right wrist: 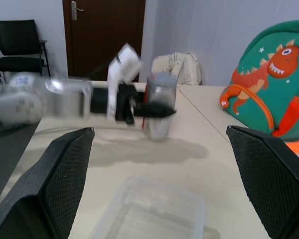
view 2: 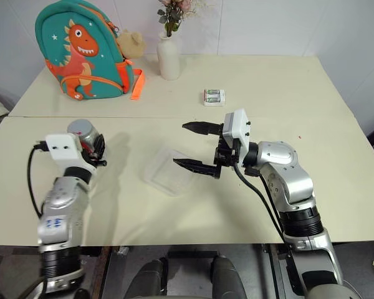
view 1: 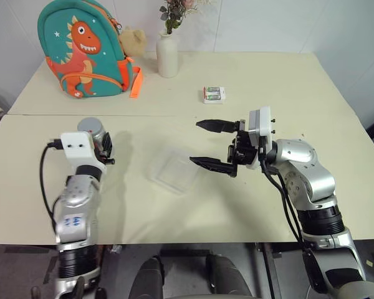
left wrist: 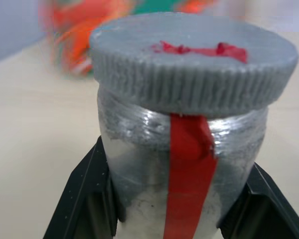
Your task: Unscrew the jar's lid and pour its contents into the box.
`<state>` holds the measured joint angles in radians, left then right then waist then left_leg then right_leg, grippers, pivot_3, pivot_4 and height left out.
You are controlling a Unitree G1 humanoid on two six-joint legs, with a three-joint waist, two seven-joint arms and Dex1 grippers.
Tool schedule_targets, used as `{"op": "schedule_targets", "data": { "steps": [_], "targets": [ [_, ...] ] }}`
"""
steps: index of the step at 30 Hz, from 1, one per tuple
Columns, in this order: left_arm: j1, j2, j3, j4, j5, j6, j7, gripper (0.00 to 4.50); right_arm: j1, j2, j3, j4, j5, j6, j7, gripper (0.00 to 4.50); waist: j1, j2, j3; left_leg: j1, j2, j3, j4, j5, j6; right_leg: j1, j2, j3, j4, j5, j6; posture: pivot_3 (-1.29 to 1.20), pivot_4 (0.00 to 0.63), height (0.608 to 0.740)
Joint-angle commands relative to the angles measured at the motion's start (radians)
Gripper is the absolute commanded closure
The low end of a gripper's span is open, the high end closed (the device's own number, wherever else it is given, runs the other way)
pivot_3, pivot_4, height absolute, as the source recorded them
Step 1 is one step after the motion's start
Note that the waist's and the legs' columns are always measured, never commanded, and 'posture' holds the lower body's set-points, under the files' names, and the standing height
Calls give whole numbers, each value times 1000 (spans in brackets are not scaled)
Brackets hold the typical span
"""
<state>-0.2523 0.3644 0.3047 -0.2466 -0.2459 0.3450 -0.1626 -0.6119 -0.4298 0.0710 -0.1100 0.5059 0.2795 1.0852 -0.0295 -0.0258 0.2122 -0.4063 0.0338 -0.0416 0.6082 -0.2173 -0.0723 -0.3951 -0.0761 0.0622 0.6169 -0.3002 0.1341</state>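
The jar [view 1: 93, 131] is clear glass with a silvery look and a strip of red tape down its side. It stands upright at the left of the near table. Its grey ribbed lid [left wrist: 192, 59] sits screwed on top. My left gripper [view 1: 100, 142] is shut on the jar's body, one black finger [left wrist: 84, 194] on each side below the lid. Whether the jar rests on the table I cannot tell. The contents are hidden inside. The clear box [view 1: 172, 169] lies at the table's middle. My right gripper [view 1: 197, 142] hovers open just right of the box, pointing left toward the jar.
At the back of the far table stand a teal dinosaur backpack [view 1: 84, 50], a plush toy [view 1: 132, 40] and a white vase [view 1: 167, 55] with flowers. A small green-white packet [view 1: 214, 94] lies behind the right gripper. A seam [view 1: 174, 115] joins the two tables.
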Motion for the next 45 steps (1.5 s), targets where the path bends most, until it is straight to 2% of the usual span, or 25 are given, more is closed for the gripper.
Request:
{"op": "schedule_targets", "data": {
  "steps": [1, 5, 8, 13, 18, 37, 40, 44, 45],
  "targets": [
    [26, 113, 30, -63, -154, -12, -266, 2527, -2, -17, -19, -60, 20, 27, -18, 0, 0, 0, 0, 0, 0, 0, -1, 0, 0, 0, 0, 0, -1, -1, -3, 0, 150, 740],
    [14, 225, -16, -68, -294, 62, -502, 2527, -32, -10, -7, -111, 47, 142, -85, 0, 1, 0, 0, 0, 0, 0, -4, 0, 0, 0, -1, 0, -2, -4, -8, 0, 150, 740],
    [-21, 255, -95, -63, -323, 89, -602, 2527, -67, 19, 19, -158, 65, 230, -145, 0, 1, 1, 0, 0, 0, 0, -5, 0, 0, -1, -1, 0, -3, -4, -8, 0, 150, 740],
    [-100, 228, -185, -28, -312, 94, -646, 2527, -123, 80, 73, -195, 70, 330, -219, 0, -1, 0, 0, 0, 1, 0, -6, 0, 0, -1, -1, 0, -3, -4, -7, 0, 150, 740],
    [-147, 206, -227, -4, -309, 101, -670, 2527, -156, 97, 111, -171, 57, 369, -232, 0, 0, 0, 0, 0, 1, 0, -8, 0, 1, -2, -1, -1, -3, -1, -1, 0, 150, 740],
    [-137, 186, -266, -29, -306, 115, -688, 2527, -214, 147, 141, -64, -1, 329, -213, 0, -1, 0, 0, 0, 1, 0, -10, 1, 1, -3, 0, -1, -2, -2, 0, 0, 150, 740],
    [-133, 188, -267, -32, -305, 115, -689, 2527, -213, 155, 140, -61, 1, 327, -211, 644, -1, 0, 0, 0, 1, 0, -10, 1, 1, -3, 0, -1, -2, -2, 0, 0, 150, 740],
    [-128, 191, -267, -36, -306, 116, -689, 2527, -210, 160, 141, -62, 1, 328, -206, 1939, -1, 0, 0, 0, 1, 0, -10, 1, 1, -4, 0, -1, 0, -2, 0, 0, 150, 740],
    [-126, 194, -268, -36, -306, 115, -694, 2527, -213, 159, 139, -61, 3, 329, -203, 1946, -1, 0, 0, 0, 1, 0, -10, 1, 1, -4, 0, -1, 0, -2, 0, 0, 150, 740]
  ]
}}
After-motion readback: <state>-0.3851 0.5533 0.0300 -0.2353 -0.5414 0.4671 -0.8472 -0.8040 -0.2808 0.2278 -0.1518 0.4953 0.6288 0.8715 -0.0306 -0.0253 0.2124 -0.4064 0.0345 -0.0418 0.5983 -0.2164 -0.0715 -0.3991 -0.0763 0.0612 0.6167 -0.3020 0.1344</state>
